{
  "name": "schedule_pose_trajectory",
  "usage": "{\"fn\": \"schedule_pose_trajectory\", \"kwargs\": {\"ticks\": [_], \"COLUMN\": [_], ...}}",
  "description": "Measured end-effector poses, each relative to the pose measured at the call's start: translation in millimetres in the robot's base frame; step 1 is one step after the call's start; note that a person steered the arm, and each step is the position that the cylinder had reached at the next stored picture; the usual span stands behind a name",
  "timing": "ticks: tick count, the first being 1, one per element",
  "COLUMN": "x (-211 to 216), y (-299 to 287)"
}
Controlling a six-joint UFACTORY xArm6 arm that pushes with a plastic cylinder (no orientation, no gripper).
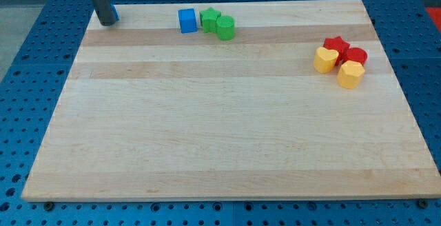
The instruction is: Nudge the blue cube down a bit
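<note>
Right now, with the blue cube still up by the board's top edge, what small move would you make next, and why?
I would probably slide my tip toward the view's right along the top edge, stopping just above the blue cube. My tip sits at the top-left corner, well to the cube's left, beside another blue block it partly hides. Pushing down needs contact from above; the green blocks crowd its right side.

A pale wooden desk (pixel 207 129) carries a blue cube (pixel 187 20) beside two touching green blocks (pixel 218 23) near the view's top. Two red blocks (pixel 346 50) and two yellow blocks (pixel 337 66) cluster at the view's right.
</note>
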State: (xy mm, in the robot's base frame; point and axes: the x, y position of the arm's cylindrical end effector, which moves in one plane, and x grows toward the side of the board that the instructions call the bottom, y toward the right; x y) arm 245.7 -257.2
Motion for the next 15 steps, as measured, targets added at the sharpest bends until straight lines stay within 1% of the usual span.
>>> {"fn": "schedule_pose_trajectory", "kwargs": {"ticks": [1, 2, 4, 5, 6, 7, 8, 9, 11, 15], "x": [25.3, 64.8, 65.6, 56.8, 33.4, 31.9, 17.2, -13.2, -22.8, -22.8], "y": [3.1, 30.5, 33.0, 36.8, 53.9, 85.9, 113.3, 133.8, 140.3, 144.3]}}
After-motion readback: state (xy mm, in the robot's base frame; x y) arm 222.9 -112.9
